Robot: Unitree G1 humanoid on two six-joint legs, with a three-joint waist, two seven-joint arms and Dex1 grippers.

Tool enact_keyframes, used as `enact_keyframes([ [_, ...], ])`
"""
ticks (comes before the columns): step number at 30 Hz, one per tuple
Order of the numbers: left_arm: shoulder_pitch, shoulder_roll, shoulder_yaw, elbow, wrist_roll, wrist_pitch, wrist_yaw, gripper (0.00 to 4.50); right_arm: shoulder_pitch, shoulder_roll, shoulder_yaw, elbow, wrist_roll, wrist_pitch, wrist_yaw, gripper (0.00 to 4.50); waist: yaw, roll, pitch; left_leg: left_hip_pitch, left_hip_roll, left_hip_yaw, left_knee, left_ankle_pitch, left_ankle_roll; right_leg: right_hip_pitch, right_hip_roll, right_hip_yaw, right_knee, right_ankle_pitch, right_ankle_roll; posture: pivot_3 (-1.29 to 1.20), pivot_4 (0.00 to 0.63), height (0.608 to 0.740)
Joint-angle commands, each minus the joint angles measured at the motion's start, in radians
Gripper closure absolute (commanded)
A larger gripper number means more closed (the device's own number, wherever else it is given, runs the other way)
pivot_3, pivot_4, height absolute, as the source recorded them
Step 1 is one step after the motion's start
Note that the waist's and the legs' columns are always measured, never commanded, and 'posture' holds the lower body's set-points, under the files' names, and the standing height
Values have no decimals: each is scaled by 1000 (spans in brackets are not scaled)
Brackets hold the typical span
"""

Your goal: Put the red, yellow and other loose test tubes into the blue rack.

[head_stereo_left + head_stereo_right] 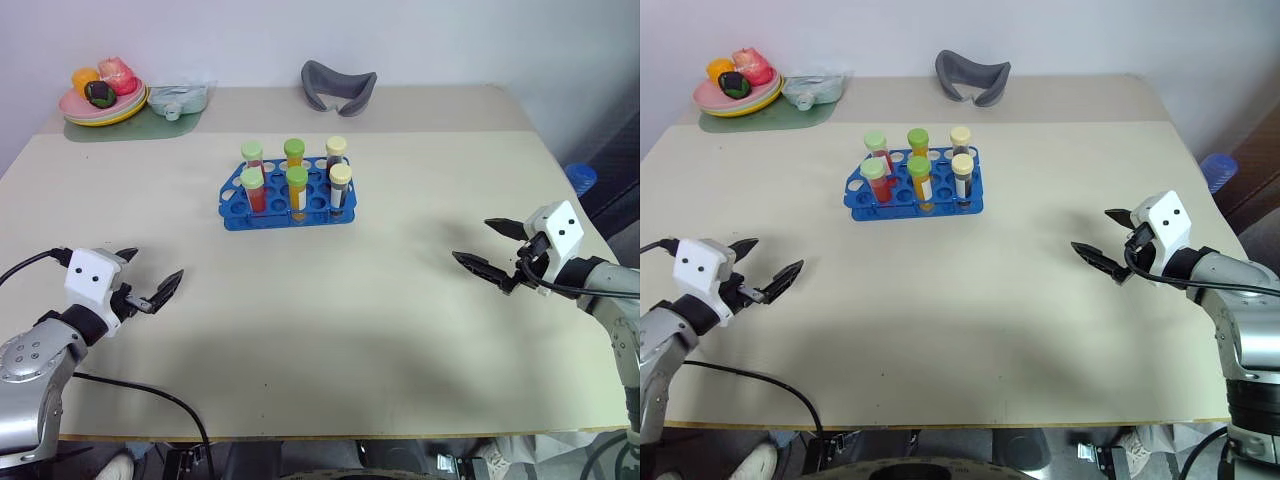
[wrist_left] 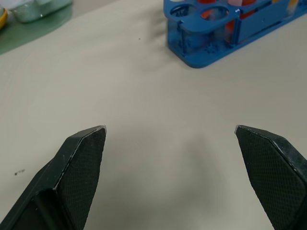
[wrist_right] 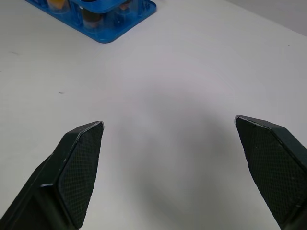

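The blue rack (image 1: 285, 218) stands upright at the middle of the table, toward the back. Several capped test tubes stand in its holes: red ones (image 1: 253, 187) on the left, yellow-orange ones (image 1: 297, 187) in the middle, dark ones (image 1: 340, 187) on the right. My left gripper (image 1: 152, 268) hovers open and empty over the table's front left, well away from the rack (image 2: 216, 43). On the right side my right gripper (image 1: 472, 240) is also open with nothing between its fingers, pointing in toward the table's middle. A corner of the rack (image 3: 115, 24) appears ahead of it in the right wrist view.
A plate of toy fruit (image 1: 100, 105) on a green mat and a clear container (image 1: 178, 98) sit at the back left corner. A grey curved object (image 1: 338, 85) lies at the back edge. A black cable (image 1: 150, 392) crosses the table's front left.
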Motion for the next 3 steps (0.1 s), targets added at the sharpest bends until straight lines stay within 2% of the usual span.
enact_keyframes([
  [1, 5, 13, 53, -26, -11, -15, 4, 91, -17, 5, 1, -9, -1, -21, -5, 0, 2, 0, 0, 0, 0, 0, 0, 0, 0, 0, 0, 0, 0, 0, 0, 0, 150, 740],
  [3, 17, 7, 61, -37, -17, -13, 4, 91, -26, 12, 16, -4, -6, -23, -11, 0, 2, 0, 0, 0, 0, 0, 0, 0, 0, 0, 0, 0, 0, 0, 0, 0, 150, 740],
])
